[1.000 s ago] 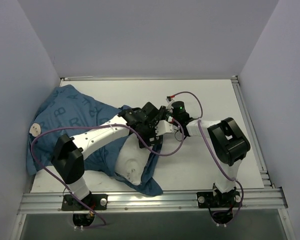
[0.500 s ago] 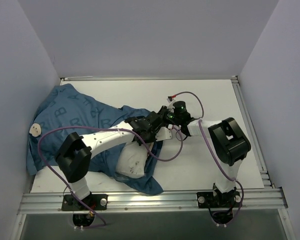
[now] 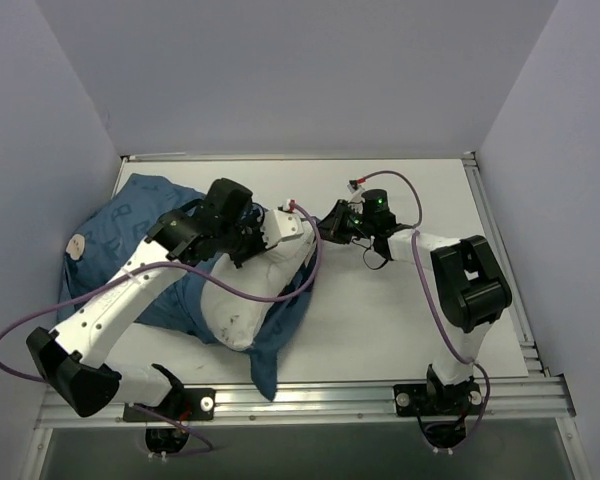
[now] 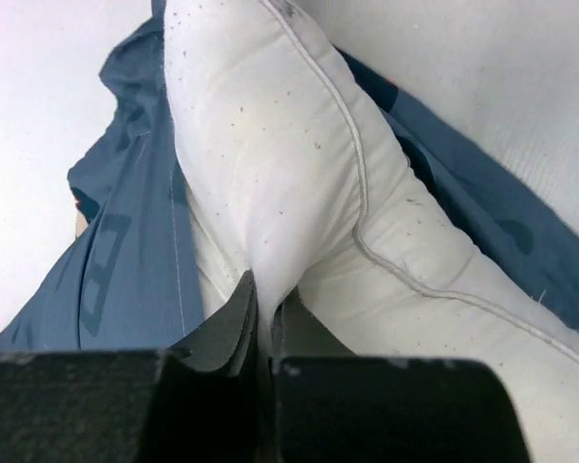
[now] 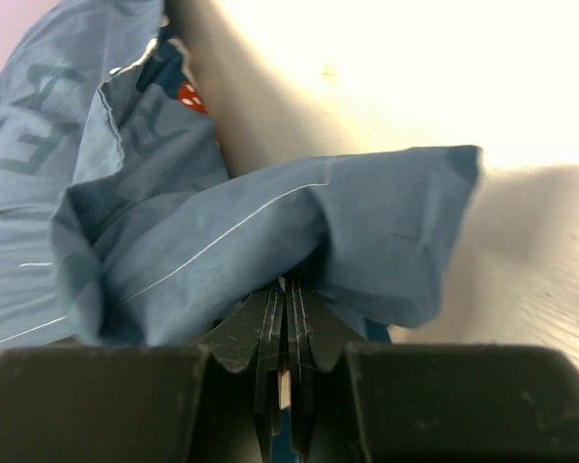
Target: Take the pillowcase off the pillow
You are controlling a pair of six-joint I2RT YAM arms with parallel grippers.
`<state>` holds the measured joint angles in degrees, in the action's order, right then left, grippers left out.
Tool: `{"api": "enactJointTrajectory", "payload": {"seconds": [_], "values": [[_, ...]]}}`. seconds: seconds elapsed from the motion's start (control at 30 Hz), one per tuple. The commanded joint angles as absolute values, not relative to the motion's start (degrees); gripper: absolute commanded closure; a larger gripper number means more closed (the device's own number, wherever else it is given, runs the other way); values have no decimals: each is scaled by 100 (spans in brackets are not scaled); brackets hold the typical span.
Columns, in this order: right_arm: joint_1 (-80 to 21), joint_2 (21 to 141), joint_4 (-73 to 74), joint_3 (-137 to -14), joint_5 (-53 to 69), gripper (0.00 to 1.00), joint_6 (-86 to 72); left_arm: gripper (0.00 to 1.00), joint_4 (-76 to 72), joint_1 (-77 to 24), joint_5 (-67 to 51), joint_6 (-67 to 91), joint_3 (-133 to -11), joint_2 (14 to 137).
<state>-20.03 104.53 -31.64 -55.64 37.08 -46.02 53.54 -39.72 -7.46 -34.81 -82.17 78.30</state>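
The plump white pillow (image 3: 242, 298) lies left of centre, its near end sticking out of the blue printed pillowcase (image 3: 120, 232), which is bunched at the left and trails under the pillow toward the front edge. My left gripper (image 3: 263, 238) is at the pillow's far end. In the left wrist view the left gripper (image 4: 261, 304) is shut on a pinched fold of the pillow (image 4: 270, 145), with pillowcase (image 4: 125, 260) on both sides. My right gripper (image 3: 320, 227) is just right of that end. In the right wrist view the right gripper (image 5: 286, 289) is shut on a gathered edge of the pillowcase (image 5: 270, 227).
Grey walls close in the white table (image 3: 410, 330) at the back and both sides. A metal rail (image 3: 310, 400) runs along the front edge. A purple cable loops from the left arm over the pillow. A round white tag (image 3: 77, 245) sits on the pillowcase's left side.
My left gripper has shut on the pillow, and the left arm has swung left and back. More white pillow now shows outside the case. The right gripper has shifted slightly back, still gripping fabric.
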Motion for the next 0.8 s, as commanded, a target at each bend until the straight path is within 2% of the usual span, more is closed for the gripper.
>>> {"api": "enactJointTrajectory", "payload": {"seconds": [0.0, 0.13, 0.23, 0.37, 0.4, 0.43, 0.47, 0.53, 0.57, 0.6, 0.77], "values": [[-1670, 10669, -2690, -5695, 2857, 100, -4149, 98, 6574, -3605, -791, -3377, -8972, 7313], [-1670, 10749, -2777, -5520, 2821, 100, -4148, 98, 6610, -3174, -1178, -3007, -10078, 7400], [-1924, 10705, -2953, -5563, 3006, 100, -4184, 98, 6295, -3042, -1230, -2515, -10397, 7654], [-2346, 10311, -2340, -6413, 3058, 100, -3833, 98, 5925, -3032, -1792, -1926, -10775, 8111], [-2338, 10188, -2233, -6547, 3085, 93, -3797, 98, 5828, -3024, -1880, -1742, -10758, 8199], [-2216, 10047, -2128, -6652, 3068, 80, -3788, 98, 5610, -3032, -1872, -1671, -10714, 8366], [-2119, 9707, -1814, -6732, 3033, 56, -3745, 98, 5494, -3032, -1802, -1618, -10653, 8445], [-1891, 9344, -1330, -6934, 2691, 39, -3526, 98, 5109, -3024, -1530, -1529, -10486, 8708], [-1690, 9038, -892, -6978, 2594, 23, -3411, 98, 5011, -3023, -1477, -1494, -10468, 8806], [-1609, 8887, -670, -7057, 2427, 17, -3297, 98, 4914, -3023, -1450, -1425, -10520, 8902], [-1564, 8053, 139, -6971, 2232, 12, -2847, 98, 4562, -3041, -1424, -968, -11029, 9658]]}}
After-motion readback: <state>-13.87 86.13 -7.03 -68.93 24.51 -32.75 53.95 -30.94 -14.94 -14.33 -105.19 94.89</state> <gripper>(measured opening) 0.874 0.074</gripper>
